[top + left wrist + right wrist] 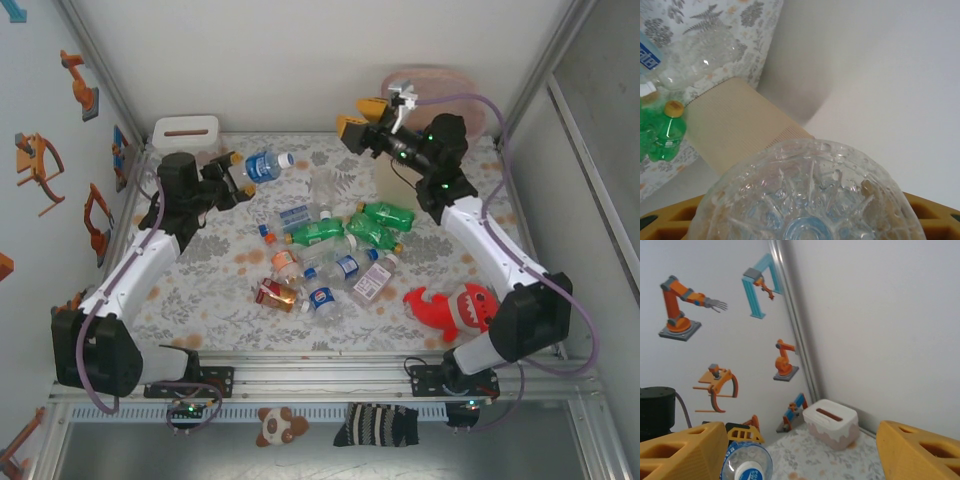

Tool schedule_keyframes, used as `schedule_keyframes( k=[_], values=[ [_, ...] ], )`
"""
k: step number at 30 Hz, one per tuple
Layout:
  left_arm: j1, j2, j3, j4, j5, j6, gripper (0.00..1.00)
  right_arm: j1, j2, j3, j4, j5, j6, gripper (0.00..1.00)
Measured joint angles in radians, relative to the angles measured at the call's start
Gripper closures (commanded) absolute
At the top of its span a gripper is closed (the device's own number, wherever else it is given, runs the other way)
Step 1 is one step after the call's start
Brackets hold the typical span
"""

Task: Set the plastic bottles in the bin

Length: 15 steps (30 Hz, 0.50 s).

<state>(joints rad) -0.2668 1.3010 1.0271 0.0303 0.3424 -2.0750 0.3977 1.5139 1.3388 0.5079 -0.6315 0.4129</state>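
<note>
One clear bottle is gripped by the left tool at the far left of the desk, its blue label and white cap pointed toward the middle. From the left wrist, its dimpled, star-moulded base is seen wedged between the orange fingers. The carry step is judged to be in hand: the bottle is taken up but not yet delivered. The bin is found in the far right corner, well apart from that bottle. The right tool is held near the bin's rim, jaws spread wide, nothing between them. A mid-air handover to the right tool is called for next, then a release above the pale pink rim. No room has to be made, since the right arm is moving in to take the bottle. A dozen or so bottles are seen heaped mid-desk: thin, crinkly clear plastic, plus glossy green ones with yellow caps. The bin's beige wall is shown finely ribbed and tapered.
</note>
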Motion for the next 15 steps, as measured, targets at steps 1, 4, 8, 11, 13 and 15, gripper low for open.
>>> schedule_keyframes(
  k=[1,4,8,11,13,15],
  values=[
    [-0.008,-0.001,0.007,0.001,-0.010,0.000,0.58,0.014,0.014,0.000,0.032,0.000,0.005,0.23],
    [-0.022,-0.006,0.026,0.004,-0.035,0.000,0.58,0.056,0.058,0.000,0.113,0.000,0.011,0.23],
    [-0.027,-0.026,0.048,0.008,-0.067,0.000,0.58,0.108,0.122,0.001,0.212,0.003,0.026,0.23],
    [-0.029,-0.045,0.053,0.009,-0.087,0.000,0.58,0.140,0.174,0.008,0.275,0.005,0.044,0.24],
    [-0.034,-0.058,0.054,0.009,-0.099,0.000,0.58,0.158,0.202,0.017,0.298,0.008,0.052,0.24],
    [-0.040,-0.067,0.054,0.010,-0.108,0.000,0.58,0.174,0.225,0.026,0.325,0.011,0.062,0.25]
  ],
)
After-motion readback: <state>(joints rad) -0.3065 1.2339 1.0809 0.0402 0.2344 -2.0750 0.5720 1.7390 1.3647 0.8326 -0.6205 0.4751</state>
